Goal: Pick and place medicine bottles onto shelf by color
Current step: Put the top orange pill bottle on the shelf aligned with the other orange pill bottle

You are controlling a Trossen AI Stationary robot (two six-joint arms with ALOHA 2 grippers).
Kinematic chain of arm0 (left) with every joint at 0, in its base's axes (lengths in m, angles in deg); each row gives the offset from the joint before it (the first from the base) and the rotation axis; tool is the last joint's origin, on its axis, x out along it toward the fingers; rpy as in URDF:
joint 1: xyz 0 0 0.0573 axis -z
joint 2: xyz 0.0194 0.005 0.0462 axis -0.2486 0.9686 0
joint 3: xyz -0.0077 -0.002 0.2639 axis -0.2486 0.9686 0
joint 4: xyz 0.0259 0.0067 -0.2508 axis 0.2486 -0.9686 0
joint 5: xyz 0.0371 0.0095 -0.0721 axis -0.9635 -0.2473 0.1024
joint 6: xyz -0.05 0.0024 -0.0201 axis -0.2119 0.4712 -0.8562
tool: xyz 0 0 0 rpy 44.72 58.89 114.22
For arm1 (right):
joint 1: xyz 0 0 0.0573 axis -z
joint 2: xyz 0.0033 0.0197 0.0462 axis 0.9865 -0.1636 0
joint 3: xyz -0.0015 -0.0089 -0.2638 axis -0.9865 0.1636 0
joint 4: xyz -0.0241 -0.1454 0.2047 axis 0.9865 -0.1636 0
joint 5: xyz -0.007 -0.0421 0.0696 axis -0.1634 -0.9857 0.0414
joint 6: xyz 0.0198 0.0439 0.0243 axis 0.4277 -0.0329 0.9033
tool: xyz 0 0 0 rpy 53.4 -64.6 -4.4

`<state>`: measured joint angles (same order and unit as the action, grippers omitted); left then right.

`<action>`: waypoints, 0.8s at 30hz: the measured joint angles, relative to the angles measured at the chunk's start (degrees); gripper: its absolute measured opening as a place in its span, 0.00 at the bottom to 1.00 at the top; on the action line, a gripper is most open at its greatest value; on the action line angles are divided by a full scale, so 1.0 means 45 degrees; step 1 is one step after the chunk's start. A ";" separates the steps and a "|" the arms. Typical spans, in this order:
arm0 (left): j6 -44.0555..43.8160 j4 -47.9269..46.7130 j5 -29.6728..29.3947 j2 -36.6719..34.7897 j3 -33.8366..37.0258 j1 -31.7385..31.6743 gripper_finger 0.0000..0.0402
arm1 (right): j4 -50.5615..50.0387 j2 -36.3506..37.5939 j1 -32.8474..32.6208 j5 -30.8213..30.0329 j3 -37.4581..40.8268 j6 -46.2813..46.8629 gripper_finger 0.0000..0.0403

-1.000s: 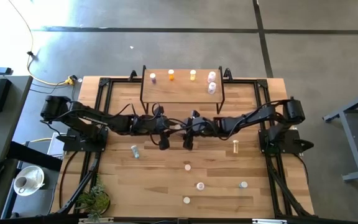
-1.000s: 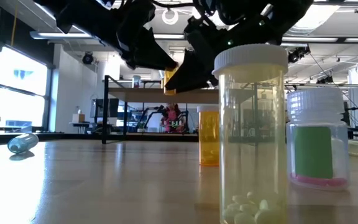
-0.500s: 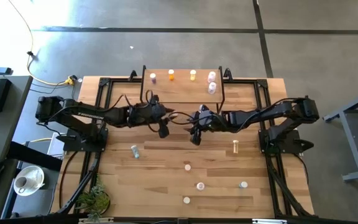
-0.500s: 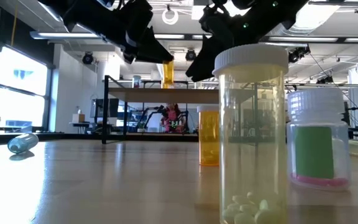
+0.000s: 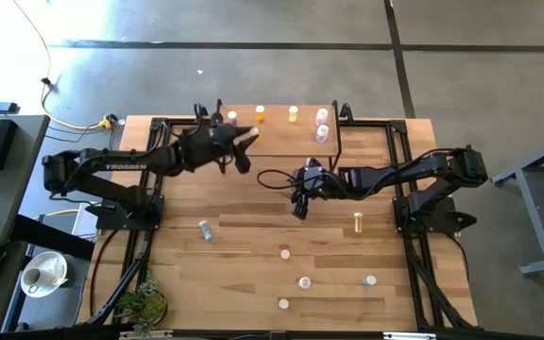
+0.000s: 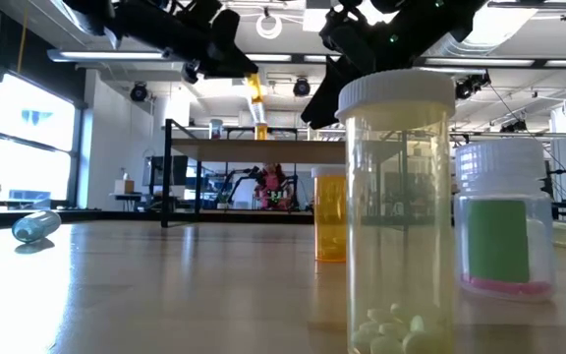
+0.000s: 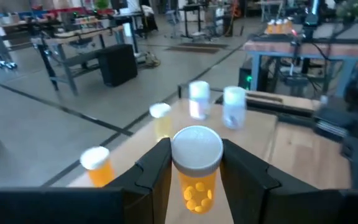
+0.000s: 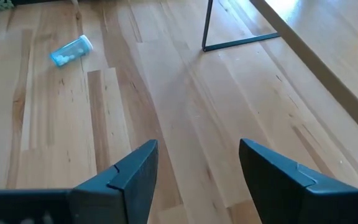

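Observation:
My left gripper (image 5: pixel 244 142) is shut on an orange medicine bottle (image 7: pixel 196 171) with a white cap, above the left part of the shelf (image 5: pixel 281 144). Several bottles stand along the shelf's far edge: an orange one (image 7: pixel 96 165), a yellow one (image 7: pixel 160 118) and two pinkish-white ones (image 7: pixel 234 106). My right gripper (image 5: pixel 298 204) hangs open and empty above the table's middle, in front of the shelf. Several more bottles stand on the near half of the table (image 5: pixel 304 281). A pale blue one (image 5: pixel 205 229) lies on its side. My left gripper pinches the orange bottle between its two fingers, on the sides of its body just below the white cap (image 7: pixel 196 149). The fingers reach in about level from the table's left side. The bottle stays nearly upright, cap up, lifted clear just above the shelf top (image 6: pixel 255 98).
Black frame rails run along the table's left and right sides (image 5: pixel 154 179). A bottle (image 5: pixel 358 223) lies on the table near the right arm's base. In the low view a clear yellow bottle (image 6: pixel 396 216) and a green-labelled one (image 6: pixel 504 221) stand near the front edge.
My left gripper has carried the orange bottle up and away from the table's middle toward the far left, and now holds it over the shelf, still upright. My right gripper has risen and drawn a little toward the right edge.

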<state>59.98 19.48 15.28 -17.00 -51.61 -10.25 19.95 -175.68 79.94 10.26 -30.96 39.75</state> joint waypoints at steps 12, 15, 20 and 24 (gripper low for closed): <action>-0.0024 -0.0782 0.0659 0.1498 -0.1105 -0.1079 0.28 | -0.0032 -0.0005 0.0000 -0.0337 -0.0003 0.0000 0.54; -0.0224 -0.0781 0.0643 0.1858 -0.1152 -0.1210 0.28 | -0.0113 -0.0005 0.0000 -0.0337 -0.0003 0.0000 0.54; -0.0906 -0.0812 0.0630 0.2140 -0.1152 -0.1588 0.28 | -0.0183 -0.0010 0.0000 -0.0337 -0.0003 0.0000 0.54; -0.1266 -0.0993 0.0604 0.2142 -0.1152 -0.1798 0.28 | -0.0216 -0.0010 0.0000 -0.0337 -0.0003 0.0000 0.54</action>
<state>54.28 15.02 18.00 -7.36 -56.80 -18.34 18.98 -175.72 79.94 8.74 -30.97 39.75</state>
